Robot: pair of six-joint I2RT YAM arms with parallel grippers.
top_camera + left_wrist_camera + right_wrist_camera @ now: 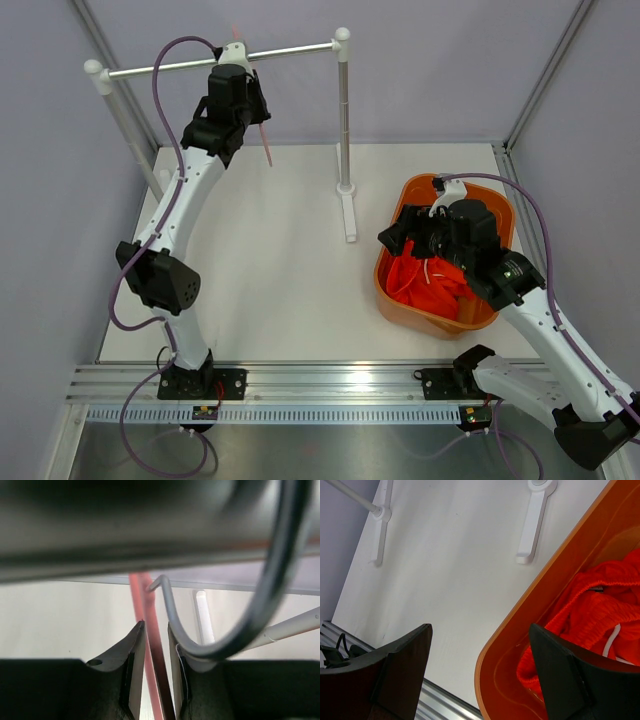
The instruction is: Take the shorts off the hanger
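Note:
The pale-pink hanger (266, 143) hangs from the clothes rail (290, 50) by its silver hook (167, 605), and nothing hangs on it. My left gripper (156, 625) is raised to the rail (150, 530), its jaws a little apart. The hanger's pink bar (150, 645) runs between them with a thin gap on each side. The orange-red shorts (430, 285) lie crumpled in the orange basket (383, 275), with a white drawstring showing. My right gripper (480, 627) hovers wide open over the basket's near-left rim (520, 645). It holds nothing, and the shorts (600, 605) lie beside its right finger.
The rail's right post (344, 120) and white foot (349, 215) stand mid-table, just left of the basket. Its left post (125, 120) leans by the left wall. A metal mounting rail (330, 385) runs along the near edge, and grey curtain walls enclose the table.

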